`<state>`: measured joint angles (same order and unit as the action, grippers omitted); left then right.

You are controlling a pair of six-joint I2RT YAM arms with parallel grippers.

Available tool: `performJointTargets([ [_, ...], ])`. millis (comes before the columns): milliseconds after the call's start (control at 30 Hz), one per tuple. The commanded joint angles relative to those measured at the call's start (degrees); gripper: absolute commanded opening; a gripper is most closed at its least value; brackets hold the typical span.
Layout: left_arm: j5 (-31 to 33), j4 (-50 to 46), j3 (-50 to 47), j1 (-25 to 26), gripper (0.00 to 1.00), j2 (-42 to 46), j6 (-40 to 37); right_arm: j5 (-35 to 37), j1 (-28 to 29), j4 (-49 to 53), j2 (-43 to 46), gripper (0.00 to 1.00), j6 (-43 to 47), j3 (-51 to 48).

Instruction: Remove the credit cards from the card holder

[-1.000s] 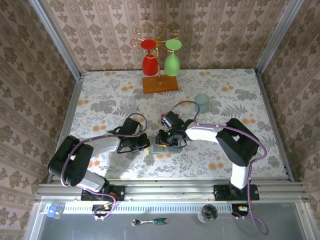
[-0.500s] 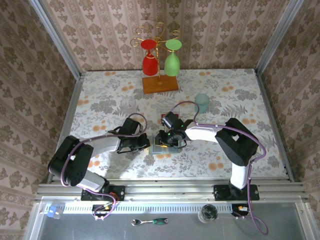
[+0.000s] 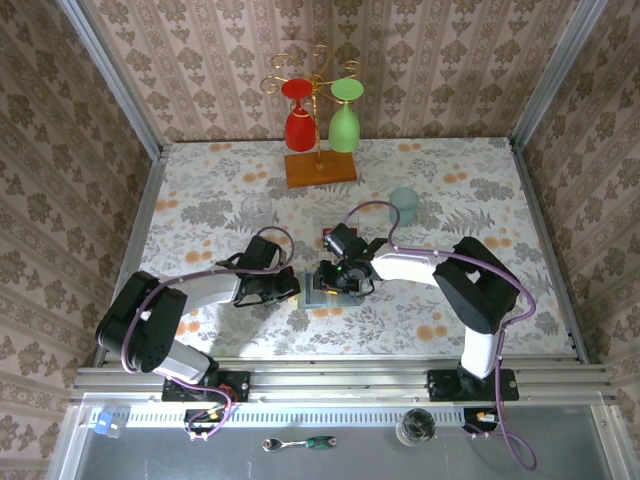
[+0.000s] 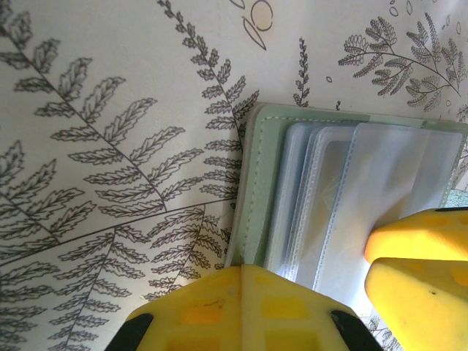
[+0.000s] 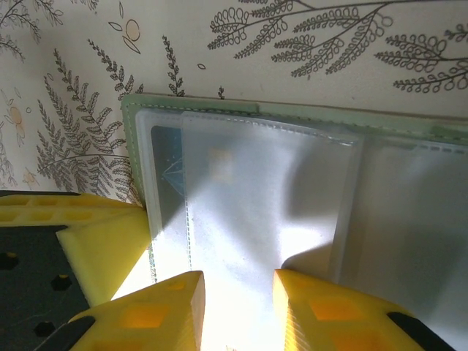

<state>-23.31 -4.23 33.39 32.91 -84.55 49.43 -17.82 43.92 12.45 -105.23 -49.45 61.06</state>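
The card holder (image 4: 252,183) lies open on the patterned table, a sage-green cover with clear sleeves (image 5: 248,190) on top. A dark blue credit card (image 5: 167,164) shows through the leftmost sleeve. My left gripper (image 4: 256,269) is shut, its yellow tips pinched together on the holder's left cover edge. My right gripper (image 5: 238,289) hovers open over the sleeves, nothing between its fingers. From above, the left gripper (image 3: 290,290) and right gripper (image 3: 338,283) meet over the card holder (image 3: 322,297). One right finger (image 4: 417,252) rests on a sleeve.
At the back stands a wooden base (image 3: 320,168) with a red and a green glass hanging above it. A pale teal cup (image 3: 404,205) is back right, a clear glass (image 3: 256,208) back left. Something small and red (image 3: 327,236) lies behind the right wrist.
The right gripper has edged slightly right over the card holder. The left arm has stayed put.
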Motion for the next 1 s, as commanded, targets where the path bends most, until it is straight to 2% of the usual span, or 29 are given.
performJointTargets([
  [0,0.28,-2.45,-0.08,-0.42,0.0,-0.25,-0.86,2.33,0.02,1.87,2.22,0.31,0.37,-1.26],
  [433,0.31,-3.08,0.6,-0.47,0.0,-0.44,-1.02,2.01,-1.32,-0.85,4.68,0.28,0.0,-4.51],
  [967,0.37,-5.83,3.49,-0.47,0.0,1.89,-1.94,0.86,-1.86,-1.64,3.52,0.26,-0.29,-5.23],
])
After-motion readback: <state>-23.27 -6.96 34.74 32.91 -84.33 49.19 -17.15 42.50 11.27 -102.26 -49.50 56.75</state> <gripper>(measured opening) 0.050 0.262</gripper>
